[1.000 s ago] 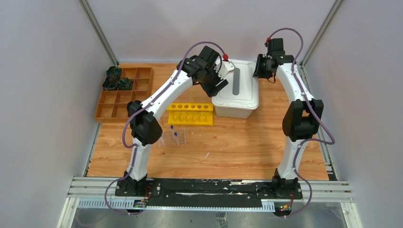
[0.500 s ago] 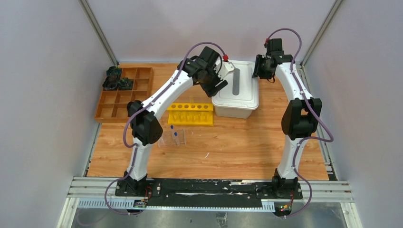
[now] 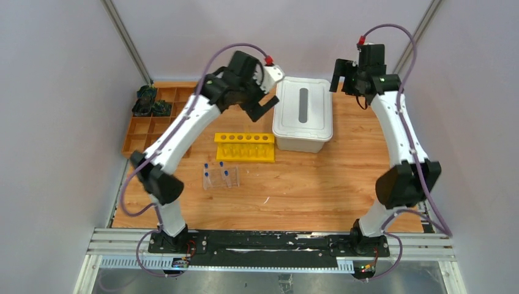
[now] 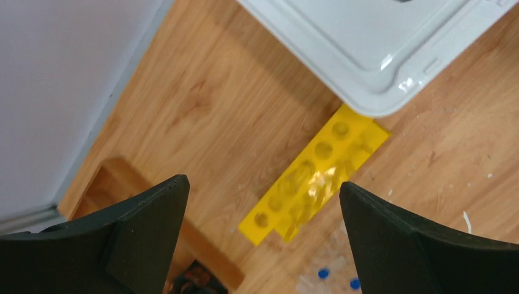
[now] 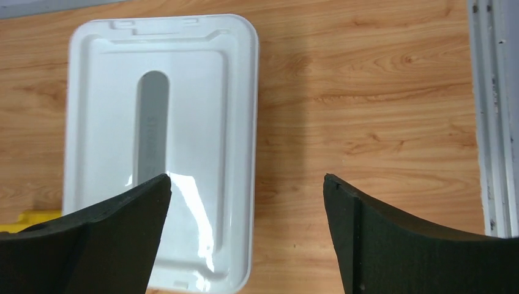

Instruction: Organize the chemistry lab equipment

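A clear plastic rack [image 3: 220,178] holding thin blue-capped tubes [image 3: 226,174] stands on the wooden table, left of centre. In the left wrist view the tubes' blue caps [image 4: 324,274] show at the bottom edge. My left gripper [image 3: 257,103] [image 4: 262,181] hangs open and empty in the air, left of the white lidded box [image 3: 303,116] and above the yellow rack [image 4: 312,177]. At the box's right rear, my right gripper [image 3: 346,78] [image 5: 246,177] is open and empty above the box's right edge [image 5: 245,141].
The yellow tube rack [image 3: 245,147] lies between the box and the clear rack. A brown wooden compartment tray [image 3: 160,119] sits at the back left with dark items [image 3: 150,103] in its rear cells. Grey walls close in on three sides.
Both grippers have opened and drawn back from the white box, the left one to the left, the right one up and to the right. The box stays put with its lid on.
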Controlling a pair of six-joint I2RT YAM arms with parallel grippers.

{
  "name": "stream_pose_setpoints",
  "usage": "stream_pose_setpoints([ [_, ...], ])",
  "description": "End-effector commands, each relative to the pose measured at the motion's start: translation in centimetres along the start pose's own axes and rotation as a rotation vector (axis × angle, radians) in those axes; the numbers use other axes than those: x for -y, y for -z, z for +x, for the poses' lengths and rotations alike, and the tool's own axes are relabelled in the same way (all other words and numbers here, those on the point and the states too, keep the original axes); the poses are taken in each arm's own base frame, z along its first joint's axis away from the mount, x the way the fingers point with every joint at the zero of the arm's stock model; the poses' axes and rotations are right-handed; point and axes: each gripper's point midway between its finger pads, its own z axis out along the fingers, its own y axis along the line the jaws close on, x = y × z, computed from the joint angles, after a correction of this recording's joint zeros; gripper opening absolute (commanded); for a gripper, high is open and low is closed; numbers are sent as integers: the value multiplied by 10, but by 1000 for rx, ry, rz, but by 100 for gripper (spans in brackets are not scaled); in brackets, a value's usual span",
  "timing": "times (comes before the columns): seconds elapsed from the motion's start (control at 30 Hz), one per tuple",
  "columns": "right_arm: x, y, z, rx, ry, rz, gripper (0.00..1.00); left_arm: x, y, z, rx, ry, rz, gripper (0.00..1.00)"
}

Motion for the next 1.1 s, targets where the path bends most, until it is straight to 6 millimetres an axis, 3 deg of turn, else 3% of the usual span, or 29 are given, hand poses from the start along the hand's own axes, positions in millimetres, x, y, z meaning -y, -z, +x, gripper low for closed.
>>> stream_pose_setpoints([
  [0.0,-9,66,1,110,9,-21,97,-23,94,11,108,74,-117,100],
  [0.03,-9,80,9,122,4,-30,98,-25,112,25,112,93,-138,100],
  [0.1,-8,90,35,116,0,-39,98,-22,127,56,95,129,-146,100],
  [0.27,11,95,93,264,79,10,99,-42,158,139,161,305,-286,100],
  [0.3,18,97,102,308,91,27,99,-43,155,163,162,336,-324,100],
  [0.43,43,101,138,411,63,86,99,-53,152,220,200,374,-490,100],
  [0.6,77,91,178,433,49,220,99,-43,114,273,156,385,-499,100],
  [0.63,77,91,176,463,34,220,100,-44,108,286,144,415,-502,100],
  [0.7,72,85,175,488,94,188,100,-37,91,298,141,443,-473,100],
  [0.87,90,66,193,512,102,280,100,-41,67,317,169,468,-522,100],
  [1.07,108,56,206,603,109,364,100,-53,57,313,330,527,-600,100],
])
